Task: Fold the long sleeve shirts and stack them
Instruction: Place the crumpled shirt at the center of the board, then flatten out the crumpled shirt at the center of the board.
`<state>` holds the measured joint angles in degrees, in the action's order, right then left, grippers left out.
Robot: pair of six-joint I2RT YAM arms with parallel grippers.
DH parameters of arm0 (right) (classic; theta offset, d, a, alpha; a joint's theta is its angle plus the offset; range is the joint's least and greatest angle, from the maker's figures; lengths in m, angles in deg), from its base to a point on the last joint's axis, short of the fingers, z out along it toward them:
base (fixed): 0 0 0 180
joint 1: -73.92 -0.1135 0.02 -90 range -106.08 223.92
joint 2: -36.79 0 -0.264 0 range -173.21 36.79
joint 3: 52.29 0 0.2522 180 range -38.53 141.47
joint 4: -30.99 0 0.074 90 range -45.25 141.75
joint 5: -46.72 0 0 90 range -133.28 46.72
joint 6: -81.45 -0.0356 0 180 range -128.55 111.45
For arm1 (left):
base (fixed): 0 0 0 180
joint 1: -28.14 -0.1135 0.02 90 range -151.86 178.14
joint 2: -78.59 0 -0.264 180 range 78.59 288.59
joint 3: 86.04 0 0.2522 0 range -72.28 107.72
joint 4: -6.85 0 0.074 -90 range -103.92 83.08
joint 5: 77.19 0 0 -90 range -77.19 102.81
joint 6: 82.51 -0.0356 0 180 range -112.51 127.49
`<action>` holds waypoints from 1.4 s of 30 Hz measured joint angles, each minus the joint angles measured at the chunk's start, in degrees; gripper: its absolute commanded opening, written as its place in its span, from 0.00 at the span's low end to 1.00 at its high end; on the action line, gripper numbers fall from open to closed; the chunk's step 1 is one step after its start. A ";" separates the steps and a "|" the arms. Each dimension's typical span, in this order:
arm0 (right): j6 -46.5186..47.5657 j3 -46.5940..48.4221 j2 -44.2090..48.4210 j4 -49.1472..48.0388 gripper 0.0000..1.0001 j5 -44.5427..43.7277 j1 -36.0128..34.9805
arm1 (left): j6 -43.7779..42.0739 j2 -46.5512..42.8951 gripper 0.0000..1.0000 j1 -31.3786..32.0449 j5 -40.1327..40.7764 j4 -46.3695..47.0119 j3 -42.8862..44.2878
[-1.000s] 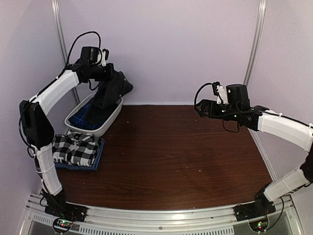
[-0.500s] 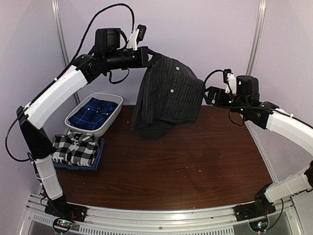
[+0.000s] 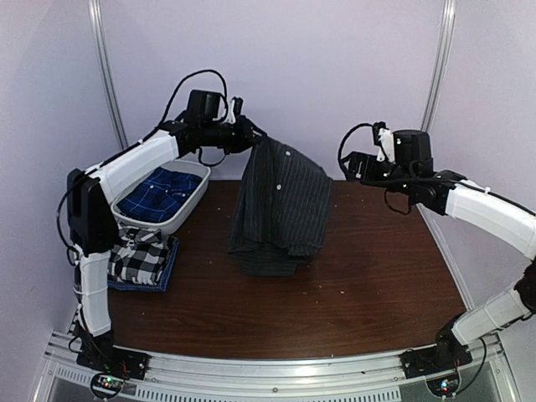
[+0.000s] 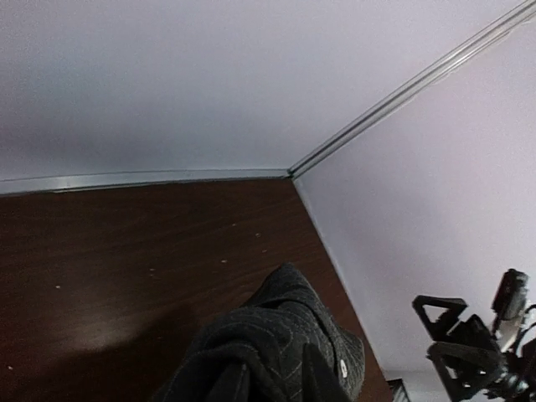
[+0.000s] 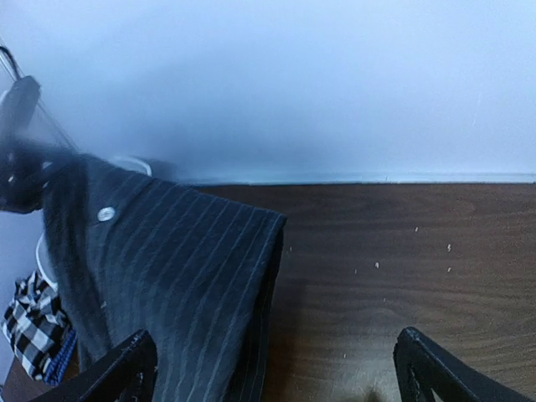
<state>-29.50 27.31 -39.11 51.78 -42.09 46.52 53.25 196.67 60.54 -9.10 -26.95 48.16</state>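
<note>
Top external view: black-and-white checked shirt point(image 3: 138, 255), folded, at the left edge of the table point(image 3: 368, 276). Pinstriped charcoal shirt point(image 3: 280, 205) mid-table, hem on the wood, top pinched by left gripper point(image 3: 251, 138). White basket point(image 3: 184, 209) at far left holds blue shirt point(image 3: 155, 194). Right gripper point(image 3: 345, 166) at far right, jaws spread, empty.

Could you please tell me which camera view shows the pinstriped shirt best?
The top external view: the whole shirt shows, hanging from the left pincer. The left wrist view catches only a bunched fold at its own fingers; the right wrist view shows the upper part, cropped at the bottom.
</note>
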 measured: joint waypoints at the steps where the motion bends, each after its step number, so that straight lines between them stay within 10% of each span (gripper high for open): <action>1: 0.07 0.00 -1.81 0.85 1.00 1.03 -0.04 | -0.02 2.97 0.50 -1.16 -0.48 0.00 0.31; 7: 2.67 -1.62 -9.09 6.78 1.00 4.13 -4.15 | -1.46 15.65 0.74 -6.29 -0.98 -6.36 -3.54; 21: 12.11 1.66 -23.58 7.56 0.88 3.67 -17.11 | -3.63 -15.52 0.73 -4.11 1.77 0.81 -38.58; 32: 14.73 17.88 -40.30 9.57 0.77 -0.79 -20.22 | -0.70 -20.83 0.71 -3.02 2.38 3.91 -55.21; 39: 13.33 26.38 -47.54 13.57 0.55 -2.89 -20.13 | -0.20 -22.03 0.71 -2.27 2.14 5.73 -56.06; 42: 12.48 29.05 -49.37 15.37 0.32 -3.04 -20.13 | -0.20 -22.03 0.70 -2.10 1.97 6.49 -56.06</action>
<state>-17.02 56.36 -88.48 67.15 -45.13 26.39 53.05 174.64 58.44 -7.14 -20.46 -7.90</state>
